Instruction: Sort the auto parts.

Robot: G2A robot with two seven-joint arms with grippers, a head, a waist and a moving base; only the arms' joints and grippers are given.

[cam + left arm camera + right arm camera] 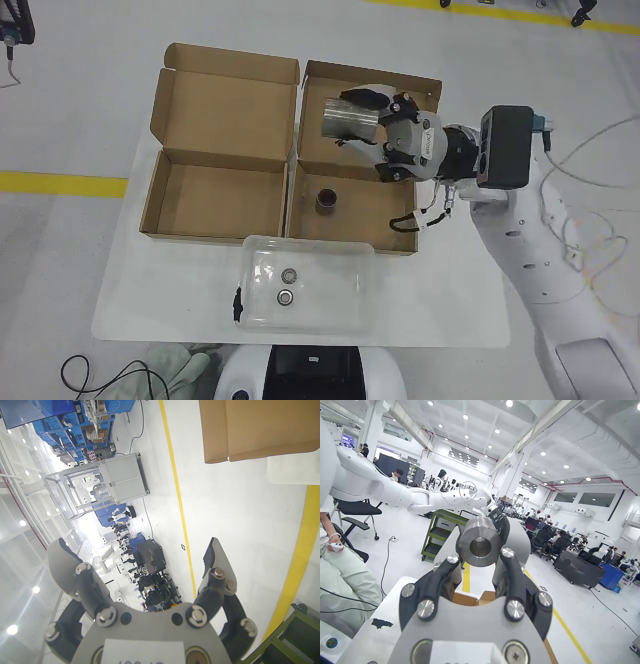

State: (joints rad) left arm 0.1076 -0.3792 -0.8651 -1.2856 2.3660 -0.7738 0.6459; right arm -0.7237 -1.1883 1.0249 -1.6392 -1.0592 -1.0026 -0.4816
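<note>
Nearest the robot, a clear plastic tub (340, 290) is sitting on the white table (450, 310), with a small round metal part (290, 273) and a second round metal part (286, 297) lying inside it. Just beyond, a short dark metal ring (326, 200) is resting in the right-hand open brown cardboard box (370, 215), beside the left-hand open brown cardboard box (215, 200). Farther back, the right gripper (480, 550) is clamping a large shiny steel cylinder (345, 120) above the right-hand box's opened lid. The left gripper (136, 550) is hanging released, fingers spread wide apart.
</note>
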